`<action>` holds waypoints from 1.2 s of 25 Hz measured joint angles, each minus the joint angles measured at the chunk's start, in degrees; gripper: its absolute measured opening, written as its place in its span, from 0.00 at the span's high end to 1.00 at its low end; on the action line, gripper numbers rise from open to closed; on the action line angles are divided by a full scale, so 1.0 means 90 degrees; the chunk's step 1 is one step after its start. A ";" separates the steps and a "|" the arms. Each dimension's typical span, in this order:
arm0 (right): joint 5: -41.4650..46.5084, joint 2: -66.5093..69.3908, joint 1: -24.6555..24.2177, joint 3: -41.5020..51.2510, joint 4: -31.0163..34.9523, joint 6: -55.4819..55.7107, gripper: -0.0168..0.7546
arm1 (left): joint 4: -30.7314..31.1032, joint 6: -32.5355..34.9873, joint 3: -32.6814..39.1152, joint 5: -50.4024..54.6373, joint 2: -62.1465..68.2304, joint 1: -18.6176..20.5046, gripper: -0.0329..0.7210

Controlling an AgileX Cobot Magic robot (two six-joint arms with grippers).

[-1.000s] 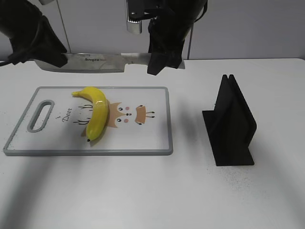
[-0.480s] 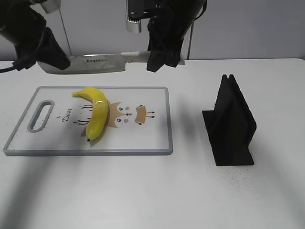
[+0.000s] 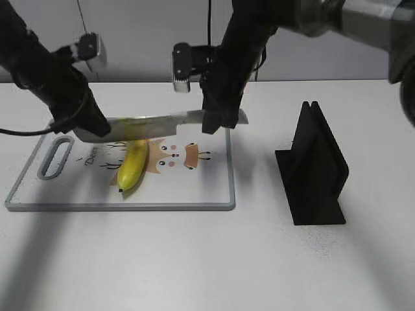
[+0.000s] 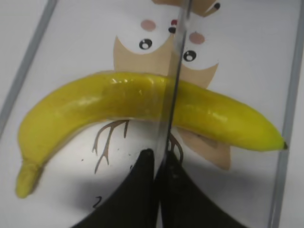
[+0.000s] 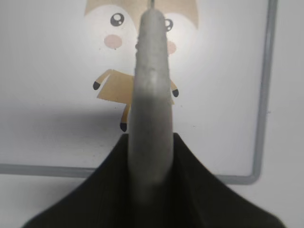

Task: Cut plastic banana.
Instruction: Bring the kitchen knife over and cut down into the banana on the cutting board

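The plastic banana [image 3: 131,166] lies on the white cutting board [image 3: 201,188], glossy yellow with a dark tip toward the front. It also shows in the left wrist view [image 4: 95,107]. A large knife [image 3: 146,126] is held level across the banana's upper half. My right gripper [image 3: 217,120] is shut on the knife's grey handle [image 5: 151,95]. My left gripper [image 3: 87,126] is shut on the blade's tip end, and the blade edge [image 4: 173,85] crosses the banana's middle in the left wrist view. I cannot tell whether the blade touches the banana.
A black slotted knife stand [image 3: 314,172] stands upright on the white table to the right of the board. The board has a grey rim and a handle slot [image 3: 55,155] at its left end. A grey wall is behind the table.
Both arms have come down and toward the front, bringing the knife from well above the board's far edge to just over the banana. The banana has not moved.
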 joint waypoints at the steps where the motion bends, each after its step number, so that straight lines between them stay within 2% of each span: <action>1: -0.0045 0.0195 0.0000 -0.0005 -0.0011 0.0007 0.77 | -0.0018 0.0017 0.0000 -0.0066 0.0229 0.0000 0.94; 3: -0.0074 0.0465 -0.0047 -0.0018 -0.0134 0.0061 0.77 | -0.0295 0.0045 -0.0089 0.0004 0.0433 0.0026 0.93; 8: -0.0089 0.0650 -0.0060 -0.0072 -0.0210 0.0098 0.77 | -0.0459 0.0088 -0.0150 0.0102 0.0500 0.0026 0.93; 21: 0.0308 0.0389 0.0002 -0.0425 -0.0221 0.0267 0.77 | -0.0221 0.0062 -0.0073 -0.0003 0.0346 0.0020 0.93; 30: 0.0527 -0.0242 0.0004 -0.0425 -0.0199 0.0286 0.77 | -0.0284 0.0022 -0.0058 0.0165 -0.0359 0.0000 0.93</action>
